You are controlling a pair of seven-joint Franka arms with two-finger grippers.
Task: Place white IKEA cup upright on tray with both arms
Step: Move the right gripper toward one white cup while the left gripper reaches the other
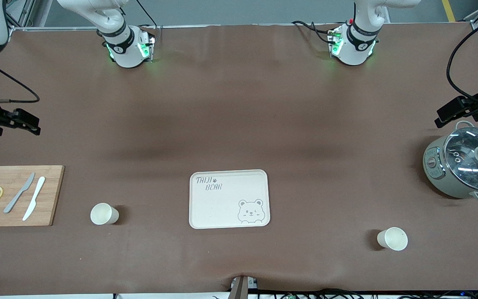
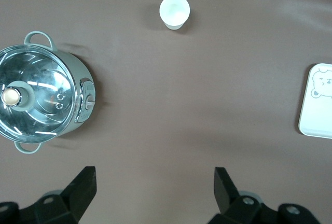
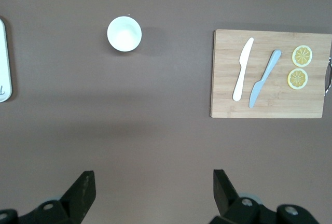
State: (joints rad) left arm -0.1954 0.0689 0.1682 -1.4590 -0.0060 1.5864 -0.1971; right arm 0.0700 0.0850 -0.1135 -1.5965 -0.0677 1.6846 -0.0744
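Note:
The cream tray [image 1: 222, 207] with lettering and a bear face lies at the table's middle, with nothing on it. One white cup [image 1: 104, 214] stands upright between the tray and the cutting board, toward the right arm's end. A second white cup [image 1: 392, 238] stands upright toward the left arm's end, nearer to the front camera than the tray. My left gripper [image 1: 450, 112] is open and empty in the air beside the pot; its wrist view shows its gripper [image 2: 154, 182], that cup [image 2: 174, 11] and the tray's edge [image 2: 316, 102]. My right gripper [image 1: 27, 122] is open and empty over the table's right-arm end; its wrist view shows its gripper [image 3: 154, 185], the first cup [image 3: 124, 33] and the tray's edge [image 3: 4, 63].
A wooden cutting board [image 1: 50, 195] with two knives and two lemon slices lies at the right arm's end of the table; it also shows in the right wrist view [image 3: 270, 105]. A grey pot with a glass lid [image 1: 465, 166] stands at the left arm's end, and shows in the left wrist view [image 2: 41, 99].

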